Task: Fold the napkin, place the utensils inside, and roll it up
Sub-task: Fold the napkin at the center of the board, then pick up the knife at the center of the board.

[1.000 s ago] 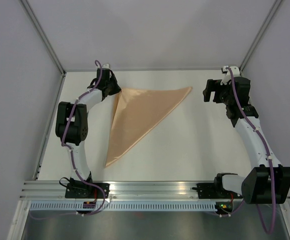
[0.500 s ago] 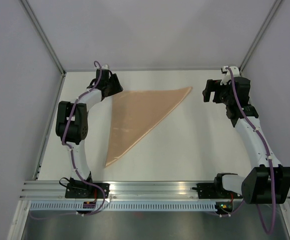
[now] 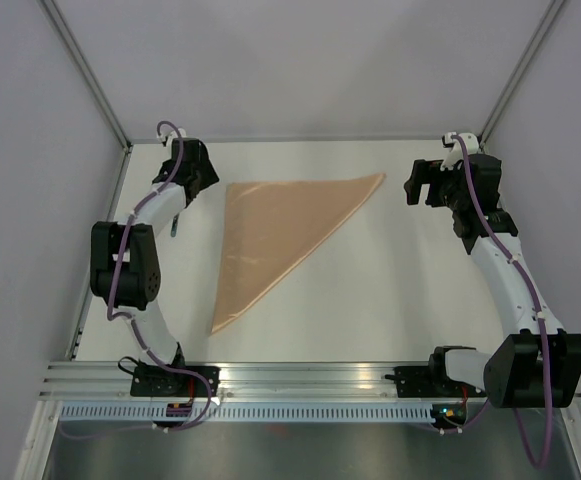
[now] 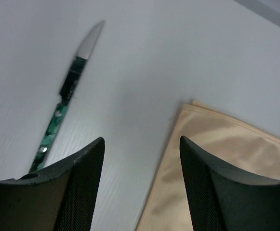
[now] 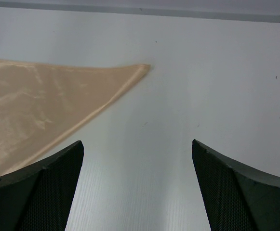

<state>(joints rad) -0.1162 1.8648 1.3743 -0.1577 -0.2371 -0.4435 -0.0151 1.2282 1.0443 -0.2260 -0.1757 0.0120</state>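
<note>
Now one folded napkin (image 3: 275, 235) and one knife (image 4: 65, 91) are lying flat.
Two grippers are gaping empty: left gripper (image 4: 140, 144) just beside the napkin's corner, right gripper (image 5: 137, 144) near its tip.

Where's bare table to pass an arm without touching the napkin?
Widest bare table lies between the diagonal edge of the napkin, the right gripper and the near rail. Far left is crowded: left gripper, knife and napkin corner sit close.

The top camera is looking down from behind the arms (image 3: 130, 260); both wrist cameras are viewing the counter (image 3: 390, 290) closely, each sharing a napkin (image 3: 270, 230) corner.
</note>
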